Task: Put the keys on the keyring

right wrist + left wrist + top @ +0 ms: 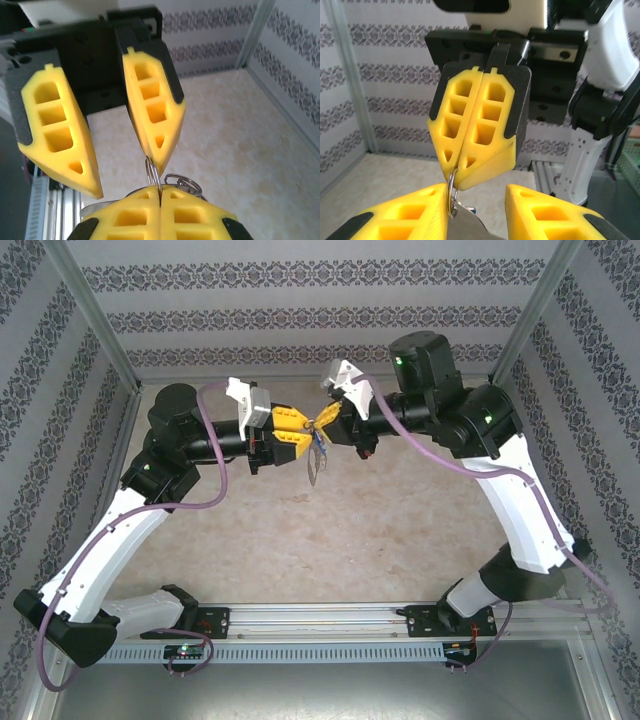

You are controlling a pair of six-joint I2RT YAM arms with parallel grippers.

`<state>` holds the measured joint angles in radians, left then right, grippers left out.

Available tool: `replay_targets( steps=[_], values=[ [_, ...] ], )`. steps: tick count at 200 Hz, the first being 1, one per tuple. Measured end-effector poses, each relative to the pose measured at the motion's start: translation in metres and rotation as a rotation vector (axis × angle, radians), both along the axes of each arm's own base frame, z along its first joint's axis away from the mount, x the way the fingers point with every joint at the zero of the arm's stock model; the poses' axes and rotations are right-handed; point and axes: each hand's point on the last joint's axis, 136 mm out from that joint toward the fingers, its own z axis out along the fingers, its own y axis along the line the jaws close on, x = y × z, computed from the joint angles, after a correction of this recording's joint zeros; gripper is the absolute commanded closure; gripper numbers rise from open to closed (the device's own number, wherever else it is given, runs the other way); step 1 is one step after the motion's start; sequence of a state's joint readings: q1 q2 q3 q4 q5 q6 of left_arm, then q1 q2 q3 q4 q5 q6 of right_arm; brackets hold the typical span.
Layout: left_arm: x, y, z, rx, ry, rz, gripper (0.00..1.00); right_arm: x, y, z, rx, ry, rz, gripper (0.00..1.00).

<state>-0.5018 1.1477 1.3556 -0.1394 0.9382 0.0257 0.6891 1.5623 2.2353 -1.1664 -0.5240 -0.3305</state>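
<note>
Both grippers meet in mid-air over the table. My right gripper [160, 194] is shut, pinching a thin wire ring [155, 175] of the keyring between its fingertips. The keyring's flat grey loop [465, 226] hangs below that ring, seen in the top view as the keyring [318, 466]. My left gripper [476, 194] stands open around the loop's top, and the wire ring [451, 194] rests against its left finger [400, 215]. A sliver of blue [471, 210] shows behind the loop; I cannot tell whether it is the key. Another wire ring [183, 183] lies beside the pinched one.
The beige tabletop [400, 520] lies well below the grippers. Patterned walls and metal posts [95, 320] close in the back and sides. The rail [330, 620] with both arm bases runs along the near edge.
</note>
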Motion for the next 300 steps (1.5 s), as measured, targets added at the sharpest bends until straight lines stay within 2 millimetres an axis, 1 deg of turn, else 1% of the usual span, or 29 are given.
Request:
replay_targets(
  steps=[26, 64, 88, 124, 152, 180, 212, 242, 254, 282, 300],
  values=[
    [0.004, 0.003, -0.015, 0.059, 0.002, 0.036, 0.71, 0.001, 0.000, -0.015, -0.100, 0.021, -0.015, 1.00],
    [0.006, 0.009, -0.028, 0.119, -0.016, 0.085, 0.74, 0.002, -0.002, -0.035, -0.210, 0.047, -0.043, 1.00],
    [0.002, 0.012, -0.031, 0.147, -0.027, 0.087, 0.74, 0.004, -0.003, -0.036, -0.234, 0.042, -0.063, 1.00],
    [0.001, 0.012, -0.035, 0.166, -0.025, 0.076, 0.73, -0.001, -0.004, -0.038, -0.261, 0.046, -0.063, 1.00],
    [0.001, 0.011, -0.034, 0.168, -0.028, 0.066, 0.65, -0.006, -0.001, -0.043, -0.277, 0.055, -0.046, 1.00],
    [0.001, 0.008, -0.037, 0.169, -0.019, 0.049, 0.63, -0.006, 0.002, -0.047, -0.287, 0.064, -0.041, 1.00],
    [0.004, 0.004, -0.043, 0.176, 0.004, 0.026, 0.67, -0.006, 0.003, -0.047, -0.287, 0.066, -0.037, 1.00],
    [0.005, 0.002, -0.045, 0.181, 0.014, 0.014, 0.68, -0.008, 0.005, -0.049, -0.292, 0.071, -0.027, 1.00],
    [0.005, 0.001, -0.044, 0.180, 0.012, 0.010, 0.72, -0.008, 0.006, -0.050, -0.293, 0.075, -0.023, 1.00],
    [0.004, 0.001, -0.047, 0.187, 0.013, 0.002, 0.74, -0.008, 0.008, -0.051, -0.295, 0.081, -0.018, 1.00],
    [0.003, 0.001, -0.050, 0.195, 0.019, -0.002, 0.78, -0.009, 0.008, -0.052, -0.295, 0.084, -0.013, 1.00]
  ],
)
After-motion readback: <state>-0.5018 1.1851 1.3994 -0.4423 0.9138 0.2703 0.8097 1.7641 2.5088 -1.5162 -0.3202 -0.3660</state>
